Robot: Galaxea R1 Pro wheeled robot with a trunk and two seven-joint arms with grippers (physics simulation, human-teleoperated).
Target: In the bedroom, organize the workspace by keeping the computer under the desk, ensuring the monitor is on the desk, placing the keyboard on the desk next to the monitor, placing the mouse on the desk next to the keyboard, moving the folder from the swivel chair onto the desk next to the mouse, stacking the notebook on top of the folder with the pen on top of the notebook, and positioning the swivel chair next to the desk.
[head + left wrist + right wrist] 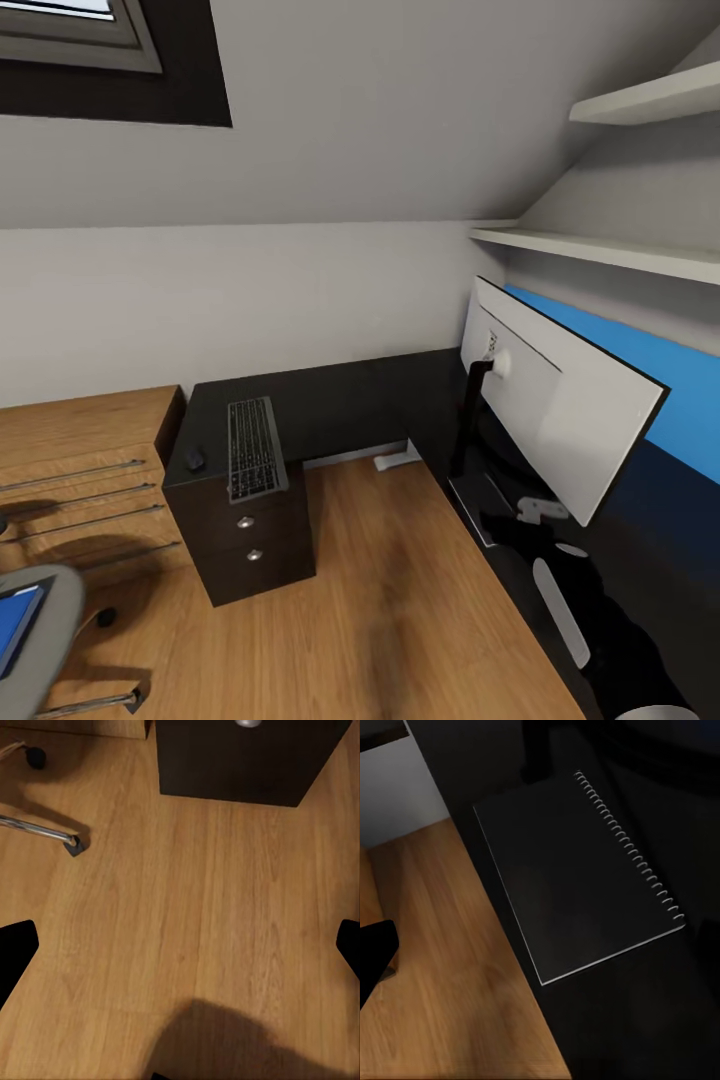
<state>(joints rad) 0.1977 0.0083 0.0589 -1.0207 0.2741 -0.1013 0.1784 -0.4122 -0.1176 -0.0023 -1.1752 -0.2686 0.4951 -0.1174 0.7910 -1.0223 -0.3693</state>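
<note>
Black desk (340, 400) already carries the monitor (560, 410), with keyboard (252, 448) and mouse (195, 458) at its left end; the folder (18, 625) sits on the swivel chair (50, 640). Whether my grippers are open, I can't tell.

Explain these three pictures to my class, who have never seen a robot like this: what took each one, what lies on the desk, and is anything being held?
These are simulator renders from a wheeled robot with two arms. The large picture comes from a camera on its head, looking down into a bedroom corner. The black desk carries the keyboard, the small mouse beside it, and the monitor, seen from its pale back. The swivel chair holds the blue folder.

The other two pictures come from cameras near each gripper. The left one looks down at the wooden floor. The right one looks at a dark spiral notebook lying on the desk. Nothing is held.
</note>
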